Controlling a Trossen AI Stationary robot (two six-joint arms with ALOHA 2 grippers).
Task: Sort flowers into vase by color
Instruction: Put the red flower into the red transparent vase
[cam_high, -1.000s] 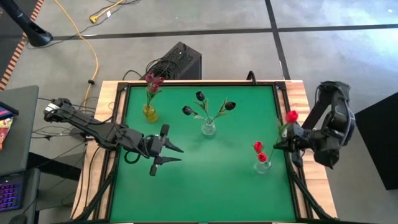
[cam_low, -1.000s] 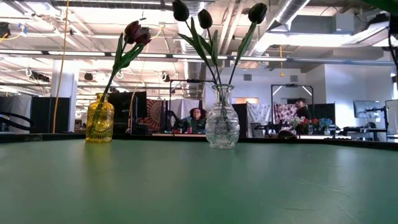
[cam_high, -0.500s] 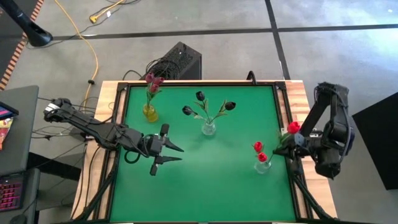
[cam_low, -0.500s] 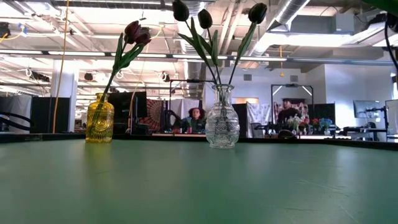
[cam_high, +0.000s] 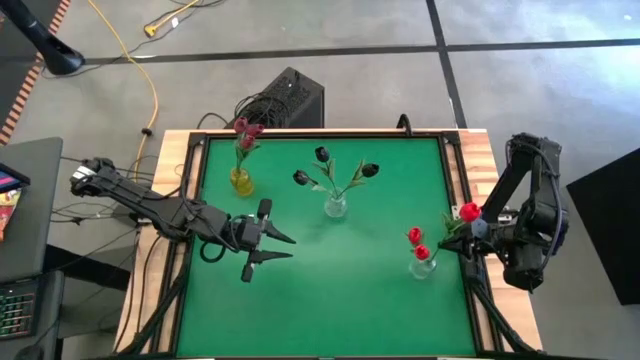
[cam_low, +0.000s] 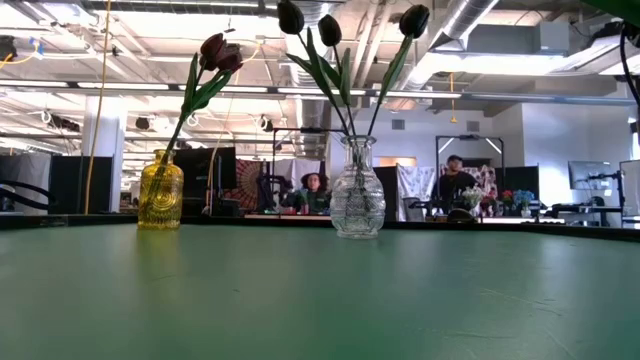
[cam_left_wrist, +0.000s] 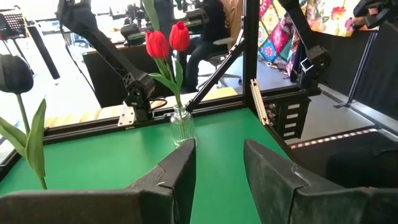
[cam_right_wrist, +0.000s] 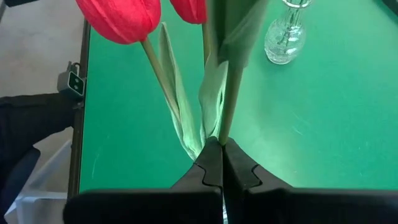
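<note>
My right gripper stands over the table's right edge, shut on a red tulip. Just left of it a small clear vase holds two red tulips; their heads show in the right wrist view. A clear vase at mid-table holds three dark tulips. A yellow vase at far left holds maroon tulips. My left gripper waits open over the table's left half and faces the small clear vase. My right gripper pinches the held tulip's green stem between its two shut fingers, coming down at a slant from the table's right. The tulip is lifted clear and rises above the fingers, with its head leaning back toward the arm. The fingers hide the stem's lower end.
The green mat is framed by a black rail. A black box with cables sits beyond the far edge. People sit and stand in the room behind the table. Bare mat lies in the near half.
My right arm has carried the red tulip toward the table's near edge, so its head now sits nearer the small vase with red tulips. The gripper stayed shut on the stem. The left arm and the vases have kept still.
</note>
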